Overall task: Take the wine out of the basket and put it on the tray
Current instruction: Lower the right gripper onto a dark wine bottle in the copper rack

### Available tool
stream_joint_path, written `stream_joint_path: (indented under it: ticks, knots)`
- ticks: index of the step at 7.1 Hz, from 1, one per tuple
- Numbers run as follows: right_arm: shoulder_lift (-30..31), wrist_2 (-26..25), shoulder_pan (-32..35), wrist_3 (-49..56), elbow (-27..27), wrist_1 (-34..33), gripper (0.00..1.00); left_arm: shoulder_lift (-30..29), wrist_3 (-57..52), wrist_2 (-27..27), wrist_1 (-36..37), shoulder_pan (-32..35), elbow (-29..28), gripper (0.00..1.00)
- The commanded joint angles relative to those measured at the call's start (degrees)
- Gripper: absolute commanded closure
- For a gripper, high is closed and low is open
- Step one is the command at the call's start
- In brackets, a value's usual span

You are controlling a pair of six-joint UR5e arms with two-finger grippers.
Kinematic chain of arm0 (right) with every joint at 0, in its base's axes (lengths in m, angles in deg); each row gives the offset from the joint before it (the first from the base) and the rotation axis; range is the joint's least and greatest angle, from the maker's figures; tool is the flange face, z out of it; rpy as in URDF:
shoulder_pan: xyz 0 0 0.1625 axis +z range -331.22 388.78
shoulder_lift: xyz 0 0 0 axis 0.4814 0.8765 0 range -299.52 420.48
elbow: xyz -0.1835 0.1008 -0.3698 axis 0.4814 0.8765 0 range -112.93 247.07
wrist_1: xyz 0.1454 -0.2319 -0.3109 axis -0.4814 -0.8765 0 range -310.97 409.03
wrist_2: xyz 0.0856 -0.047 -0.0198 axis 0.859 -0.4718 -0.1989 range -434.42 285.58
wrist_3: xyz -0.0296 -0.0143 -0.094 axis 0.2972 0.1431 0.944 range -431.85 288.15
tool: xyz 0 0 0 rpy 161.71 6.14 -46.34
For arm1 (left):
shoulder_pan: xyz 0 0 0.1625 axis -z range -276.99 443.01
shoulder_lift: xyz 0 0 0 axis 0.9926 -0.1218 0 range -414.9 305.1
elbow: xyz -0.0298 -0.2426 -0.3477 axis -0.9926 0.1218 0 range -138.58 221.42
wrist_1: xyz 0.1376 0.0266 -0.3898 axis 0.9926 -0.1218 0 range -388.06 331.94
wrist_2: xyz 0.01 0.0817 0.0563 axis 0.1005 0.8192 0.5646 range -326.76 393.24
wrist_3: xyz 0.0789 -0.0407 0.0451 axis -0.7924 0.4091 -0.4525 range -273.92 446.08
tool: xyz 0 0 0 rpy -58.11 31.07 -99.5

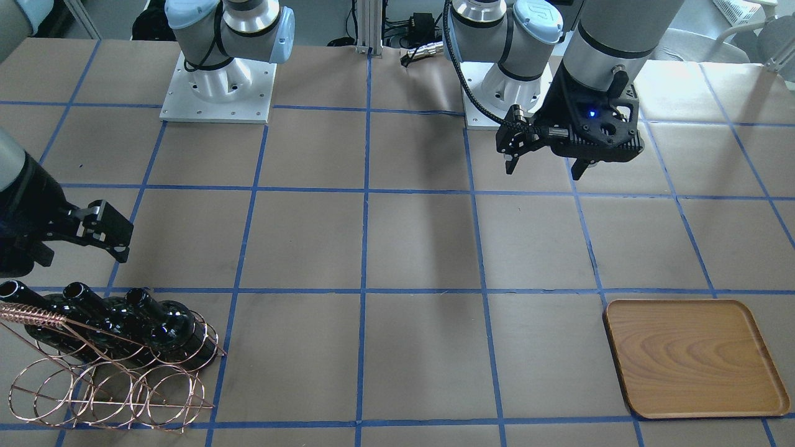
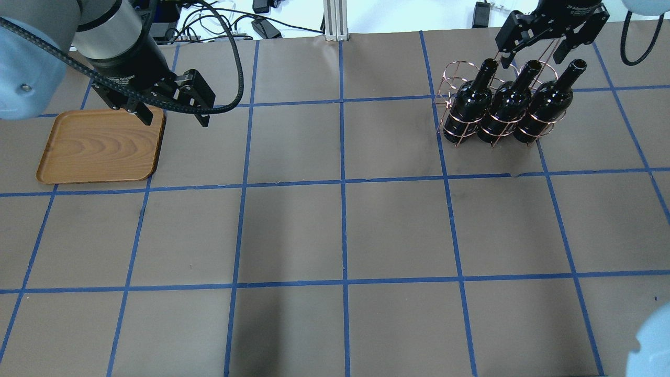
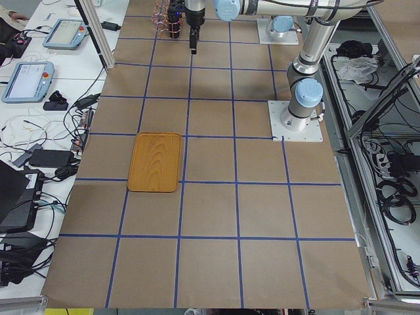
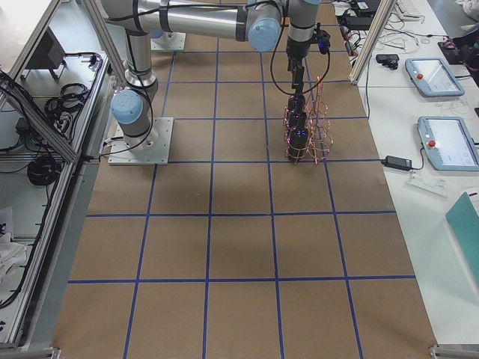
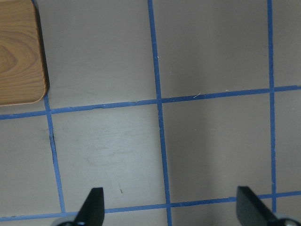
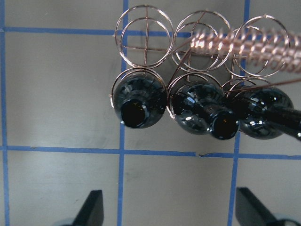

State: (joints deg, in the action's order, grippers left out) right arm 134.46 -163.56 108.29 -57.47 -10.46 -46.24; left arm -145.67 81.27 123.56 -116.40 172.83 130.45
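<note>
Three glossy black wine bottles [image 2: 505, 110] sit side by side in the copper wire basket [image 2: 454, 78] at the table's far right, necks tilted up. They also show in the front view [image 1: 124, 323] and, mouths first, in the right wrist view [image 6: 207, 110]. My right gripper [image 2: 534, 55] is open and empty, hovering just above the bottle necks without touching them. The wooden tray [image 2: 99, 146] lies at the far left and holds nothing. My left gripper [image 2: 175, 118] is open and empty, raised over bare table off to the side of the tray.
The basket's upper rings [image 6: 146, 33] hold nothing, and its coiled handle [image 6: 244, 42] runs across above the bottles. The brown table cover carries a blue tape grid [image 2: 343, 180]. Both arm bases [image 1: 217, 93] stand at the robot's side of the table.
</note>
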Motion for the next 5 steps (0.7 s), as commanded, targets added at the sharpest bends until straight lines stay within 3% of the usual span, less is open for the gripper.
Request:
stream_joint_path:
  ticks: [1, 4, 5]
  knots:
    - [-3.65, 0.01, -1.72, 2.33, 0.1, -2.36, 0.0, -0.02, -0.11, 0.04, 0.01, 0.0, 0.0, 0.0]
    - [-5.15, 0.46, -1.73, 1.88, 0.36, -4.39, 0.01, -0.02, -0.03, 0.04, 0.01, 0.0, 0.0, 0.0]
    - [-5.94, 0.2, -1.73, 1.88, 0.28, -4.48, 0.08, -0.02, -0.03, -0.05, 0.1, 0.0, 0.0, 0.0]
